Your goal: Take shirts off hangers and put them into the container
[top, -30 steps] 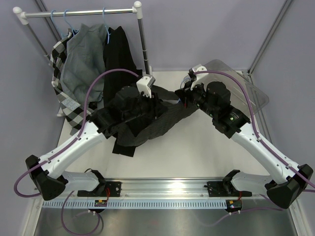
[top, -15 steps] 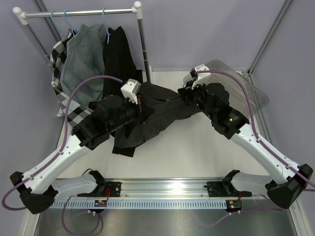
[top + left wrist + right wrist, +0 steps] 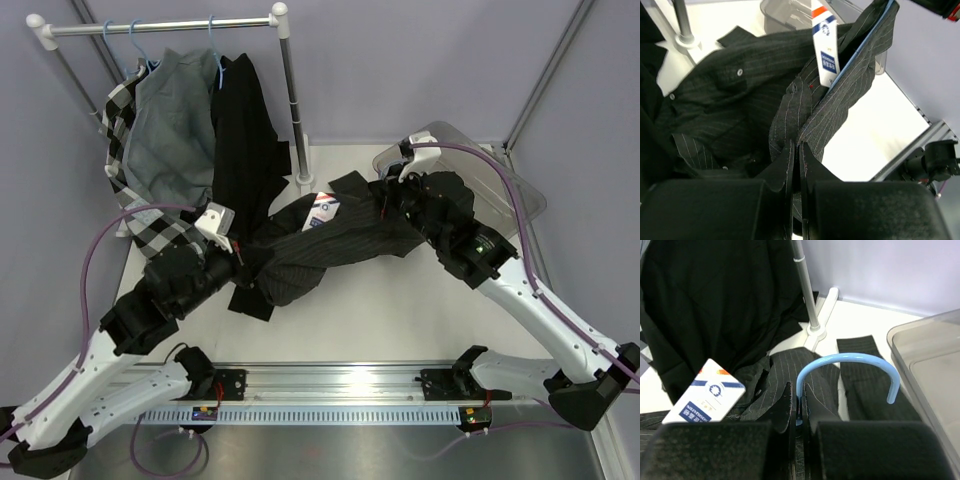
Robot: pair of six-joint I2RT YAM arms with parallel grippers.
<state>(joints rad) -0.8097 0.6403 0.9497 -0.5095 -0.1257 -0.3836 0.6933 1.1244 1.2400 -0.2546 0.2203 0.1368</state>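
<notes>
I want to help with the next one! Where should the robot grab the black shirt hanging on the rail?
Probably at its blue hanger, just above the collar, coming from the table side. The hook curls over the rail, so lifting there frees the shirt; loose cloth would only stretch.

Bright even light, soft shadows, sharp focus, mild edge distortion

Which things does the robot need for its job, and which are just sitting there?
For the job: striped black shirt, blue hanger, clear container.
Just sitting there: hanging black shirt, grey shirt, checked shirt, clothes rail.
</notes>
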